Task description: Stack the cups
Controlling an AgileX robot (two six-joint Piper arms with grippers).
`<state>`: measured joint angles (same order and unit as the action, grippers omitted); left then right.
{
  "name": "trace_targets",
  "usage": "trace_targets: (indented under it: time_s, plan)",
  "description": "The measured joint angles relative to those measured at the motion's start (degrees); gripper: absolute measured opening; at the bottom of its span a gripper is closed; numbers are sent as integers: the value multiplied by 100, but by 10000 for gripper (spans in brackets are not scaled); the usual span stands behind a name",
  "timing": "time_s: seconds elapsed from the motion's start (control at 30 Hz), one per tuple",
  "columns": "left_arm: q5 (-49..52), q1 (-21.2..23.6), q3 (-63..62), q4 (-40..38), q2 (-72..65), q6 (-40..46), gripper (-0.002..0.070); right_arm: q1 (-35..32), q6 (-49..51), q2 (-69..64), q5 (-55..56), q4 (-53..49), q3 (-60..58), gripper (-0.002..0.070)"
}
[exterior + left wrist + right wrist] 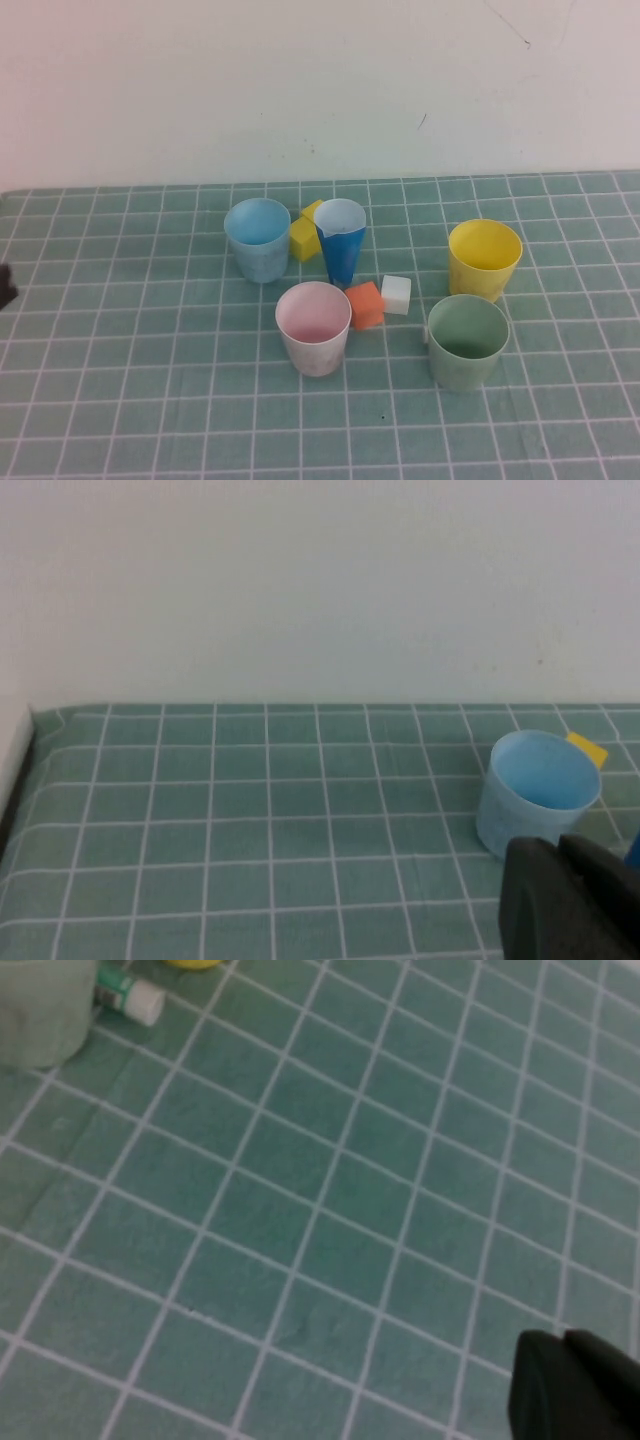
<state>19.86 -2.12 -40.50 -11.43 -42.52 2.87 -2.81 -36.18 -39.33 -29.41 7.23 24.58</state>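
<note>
Cups — pink [314, 327], light blue [258, 239], green [467, 341], yellow [484, 259] — stand upright, mouths up, mid-table, unstacked, apart from both empty, closed grippers: left gripper [572, 900], right gripper [578, 1385].

1. In the left wrist view the left gripper [572, 900] is cut off by the picture's corner; only dark closed fingers show.
2. The right gripper [575, 1385] is likewise cropped in the right wrist view.
3. A yellow cube [588, 750] is mostly hidden behind the light blue cup [535, 792].
4. The pale green cup [40, 1005] is blurred and cut off.
5. A small white-and-green object [130, 993] beside it cannot be identified.
</note>
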Motion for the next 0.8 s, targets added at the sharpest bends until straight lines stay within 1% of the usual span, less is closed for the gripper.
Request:
trace_targets:
  time_s: [0.13, 0.3, 0.4, 0.47, 0.53, 0.57, 0.73, 0.8]
  plan:
    - [566, 0, -757, -442, -941, 407, -2, 0, -790, -383, -11, 920, 0, -2]
    - [1069, 0, -1778, -1498, -2347, 1367, -2, 0, -1842, -548, -11, 2146, 0, -2]
    - [1330, 0, -2441, -1963, -3114, 1798, 2, 0, -2339, -548, -11, 2578, 0, -2]
    - [1523, -101, -2883, -2023, -3608, 1959, 25, 0, -2493, -559, -11, 2742, 0, -3]
    - [1725, -289, -3356, -1904, -4064, 2049, 83, 0, -2560, -569, -11, 2796, 0, -2]
    - [1798, -388, -3530, -1781, -4234, 2073, 126, 0, -2586, -569, -11, 2825, 0, -2]
    - [1943, -1025, -4332, -969, -5191, 2050, 382, 0, -2620, -601, -11, 2894, 0, -2]
    - [1943, -1203, -4591, -638, -5540, 1929, 435, 0, -2630, -601, -11, 2930, 0, -3]
